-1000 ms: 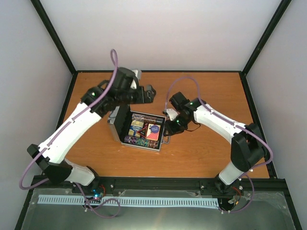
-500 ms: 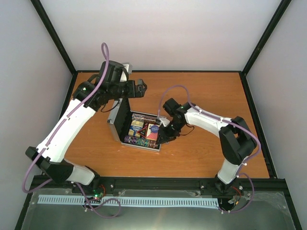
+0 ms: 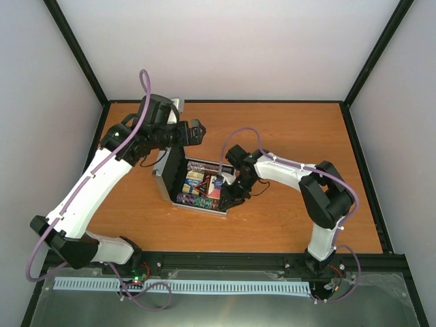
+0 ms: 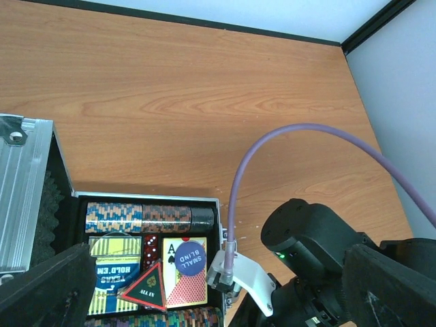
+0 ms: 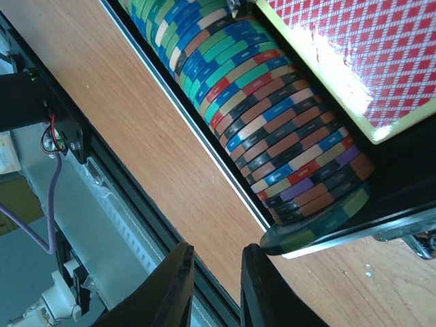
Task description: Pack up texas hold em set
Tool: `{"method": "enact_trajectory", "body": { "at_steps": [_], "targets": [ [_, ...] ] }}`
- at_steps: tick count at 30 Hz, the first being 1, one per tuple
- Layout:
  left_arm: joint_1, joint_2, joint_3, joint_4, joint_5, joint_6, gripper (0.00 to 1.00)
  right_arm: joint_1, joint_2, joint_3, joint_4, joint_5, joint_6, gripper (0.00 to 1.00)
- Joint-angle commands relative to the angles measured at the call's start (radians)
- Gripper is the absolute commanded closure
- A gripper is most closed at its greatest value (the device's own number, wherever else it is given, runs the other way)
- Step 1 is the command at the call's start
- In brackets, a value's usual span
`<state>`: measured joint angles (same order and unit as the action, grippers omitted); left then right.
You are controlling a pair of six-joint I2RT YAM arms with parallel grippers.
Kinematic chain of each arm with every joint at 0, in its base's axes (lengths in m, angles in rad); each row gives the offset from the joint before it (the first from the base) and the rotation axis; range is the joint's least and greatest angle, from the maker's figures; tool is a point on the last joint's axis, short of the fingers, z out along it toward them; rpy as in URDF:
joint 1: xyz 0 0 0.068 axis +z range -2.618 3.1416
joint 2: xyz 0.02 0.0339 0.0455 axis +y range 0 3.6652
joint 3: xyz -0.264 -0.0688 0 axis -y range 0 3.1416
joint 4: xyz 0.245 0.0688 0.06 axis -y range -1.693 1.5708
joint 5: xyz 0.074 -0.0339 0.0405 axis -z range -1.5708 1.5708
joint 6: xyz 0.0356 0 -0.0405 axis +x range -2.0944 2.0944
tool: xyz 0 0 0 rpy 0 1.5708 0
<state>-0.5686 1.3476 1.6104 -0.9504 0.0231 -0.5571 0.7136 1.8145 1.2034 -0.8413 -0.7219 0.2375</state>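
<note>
Case (image 4: 22,191) open, R pincer (image 5: 216,252) narrow beside chip row (image 5: 272,122), L pincer (image 3: 196,131) wide above

Light falls bright and even from above on my worktop (image 3: 286,225); my arms (image 3: 95,184) cast only faint, soft shadows on the wood. At the bottom corners of the left wrist view my left fingers (image 4: 48,289) are dark and blurred. Up close the chips (image 5: 272,116) are sharp, my right fingers (image 5: 174,289) blur, and the card deck (image 5: 354,61) is washed pale along its edge.
</note>
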Motion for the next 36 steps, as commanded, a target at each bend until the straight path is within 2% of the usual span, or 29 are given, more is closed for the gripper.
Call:
{"method": "enact_trajectory", "body": {
  "at_steps": [1, 11, 17, 23, 29, 36],
  "targets": [
    [0.007, -0.042, 0.000, 0.023, -0.001, -0.030, 0.00, 0.004, 0.035, -0.020, 0.017, 0.045, 0.017, 0.78],
    [0.007, -0.054, -0.013, 0.021, -0.007, -0.038, 0.00, 0.004, 0.076, -0.029, 0.022, 0.069, 0.011, 0.78],
    [0.007, -0.064, 0.007, 0.014, -0.027, -0.033, 0.00, 0.004, -0.022, 0.001, -0.017, 0.054, -0.009, 0.74],
    [0.009, -0.057, 0.021, -0.016, -0.031, -0.020, 0.00, 0.002, -0.088, 0.012, -0.046, 0.150, 0.030, 0.70],
    [0.009, -0.058, 0.014, -0.018, -0.029, -0.018, 0.00, 0.003, -0.046, 0.026, -0.045, 0.224, 0.072, 0.69],
    [0.009, -0.059, 0.009, -0.014, -0.023, -0.025, 0.00, 0.003, -0.008, 0.047, -0.035, 0.204, 0.076, 0.73]
  ]
}}
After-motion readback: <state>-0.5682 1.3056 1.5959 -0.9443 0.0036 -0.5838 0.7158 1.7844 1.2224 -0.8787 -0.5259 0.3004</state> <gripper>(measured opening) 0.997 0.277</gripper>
